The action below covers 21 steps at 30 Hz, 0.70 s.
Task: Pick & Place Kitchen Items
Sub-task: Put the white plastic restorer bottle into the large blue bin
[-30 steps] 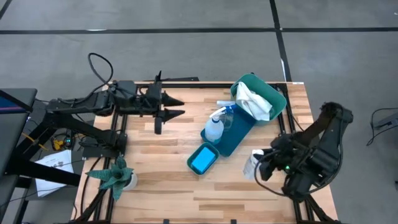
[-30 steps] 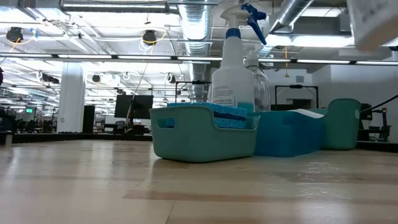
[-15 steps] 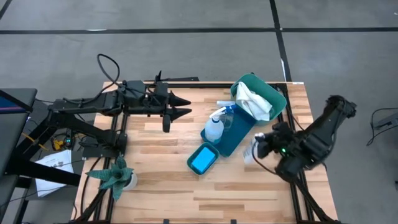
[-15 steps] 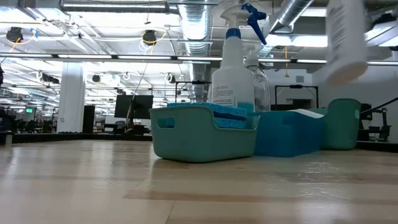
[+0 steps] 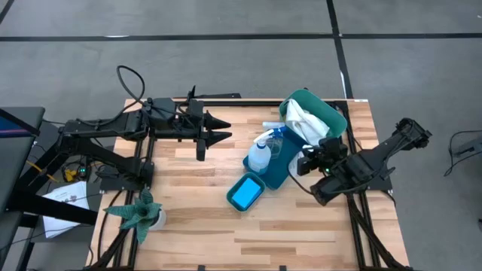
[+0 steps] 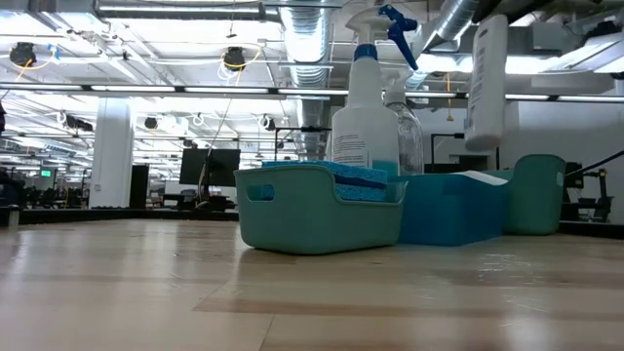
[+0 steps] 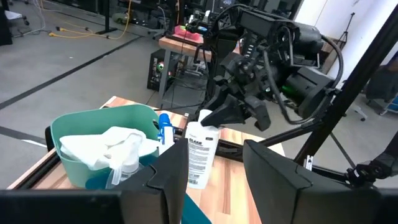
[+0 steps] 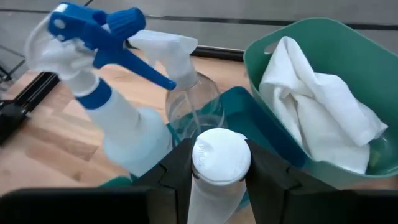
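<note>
White bottle (image 8: 219, 163) | clamped in right tool (image 8: 214, 165) | above teal tray (image 5: 290, 162)

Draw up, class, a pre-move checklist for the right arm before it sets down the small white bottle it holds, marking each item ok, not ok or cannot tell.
1. Right gripper clamps the small white bottle by its neck: ok.
2. Bottle hangs upright, clear of the table: ok.
3. Bottle is near the blue tray: ok.
4. Free spot in the tray beside the spray bottle and clear bottle: cannot tell.
5. Left gripper is well away, at the table's far left: ok.
6. White cloth sits inside the green tub: ok.
</note>
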Available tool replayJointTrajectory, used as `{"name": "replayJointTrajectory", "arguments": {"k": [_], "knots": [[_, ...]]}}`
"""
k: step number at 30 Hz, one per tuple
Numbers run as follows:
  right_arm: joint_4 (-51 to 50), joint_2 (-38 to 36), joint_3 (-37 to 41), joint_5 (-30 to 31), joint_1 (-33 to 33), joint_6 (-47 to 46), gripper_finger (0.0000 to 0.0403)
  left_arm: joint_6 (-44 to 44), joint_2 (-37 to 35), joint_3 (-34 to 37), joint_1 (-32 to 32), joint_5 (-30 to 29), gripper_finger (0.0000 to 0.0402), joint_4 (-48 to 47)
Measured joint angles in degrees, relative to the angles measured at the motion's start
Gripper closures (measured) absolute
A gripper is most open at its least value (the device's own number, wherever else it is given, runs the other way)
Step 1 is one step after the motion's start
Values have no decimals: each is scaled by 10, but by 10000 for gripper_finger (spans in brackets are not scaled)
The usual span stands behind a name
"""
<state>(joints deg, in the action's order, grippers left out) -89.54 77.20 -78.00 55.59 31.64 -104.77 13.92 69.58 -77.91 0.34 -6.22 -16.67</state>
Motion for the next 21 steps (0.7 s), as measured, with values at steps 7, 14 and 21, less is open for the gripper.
{"name": "replayJointTrajectory", "arguments": {"k": [7,14,21], "knots": [[26,27,0,0,-31,17,295,-16,0,0,0,0,253,-5],[71,72,0,-1,-48,62,295,-30,0,0,1,0,253,-5],[83,90,-1,10,-51,65,295,-31,0,0,1,5,253,-11]]}}
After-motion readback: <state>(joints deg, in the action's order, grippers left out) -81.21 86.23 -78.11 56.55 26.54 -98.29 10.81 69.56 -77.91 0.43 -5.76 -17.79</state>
